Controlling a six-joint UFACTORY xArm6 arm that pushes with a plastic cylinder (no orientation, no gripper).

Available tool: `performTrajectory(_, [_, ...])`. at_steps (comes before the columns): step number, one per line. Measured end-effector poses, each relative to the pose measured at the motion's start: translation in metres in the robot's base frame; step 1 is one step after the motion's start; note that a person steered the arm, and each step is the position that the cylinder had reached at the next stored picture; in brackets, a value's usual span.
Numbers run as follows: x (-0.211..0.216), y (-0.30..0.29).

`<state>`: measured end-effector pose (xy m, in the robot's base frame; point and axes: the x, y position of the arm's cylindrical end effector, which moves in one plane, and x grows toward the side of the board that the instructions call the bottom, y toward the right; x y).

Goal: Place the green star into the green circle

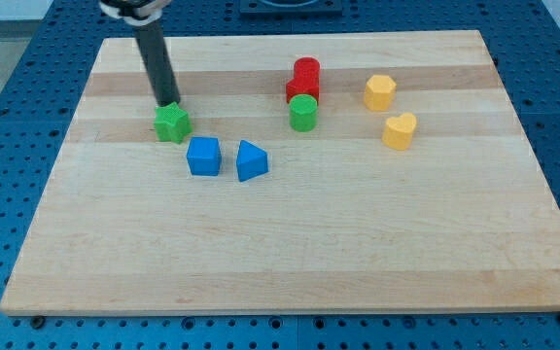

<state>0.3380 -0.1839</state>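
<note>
— Pushing from where, exactly? Place it for me against the green star (pixel 172 122).

— My tip (pixel 171 103) sits at the star's upper edge, on the side toward the view's top, touching it or all but touching; I cannot tell which. The rod leans up and away toward the view's top left.

— And the target?

— The green circle (pixel 303 113) stands well to the view's right of the star, at about the same height on the counter. A red block (pixel 304 80), maybe two stacked or butted together, presses against the circle's far side.

— So is that contact point sensible?

— Only partly, I judge. From above, a shove would send the star toward the view's bottom, into the blue cube (pixel 203 156) just below and right of it. To drive it rightward, the tip wants the star's left side.

— Anything else in the way?

— The blue wedge (pixel 251 160) lies lower right of the star, below the straight path. Two yellow blocks (pixel 380 92) (pixel 400 130) sit far right, beyond the circle.

— The pincer?

— None fitted; a bare rod only, so nothing is held.
</note>
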Motion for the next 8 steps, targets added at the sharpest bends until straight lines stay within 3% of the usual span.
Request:
performTrajectory(4, [0.043,-0.007])
performTrajectory(8, [0.071,0.054])
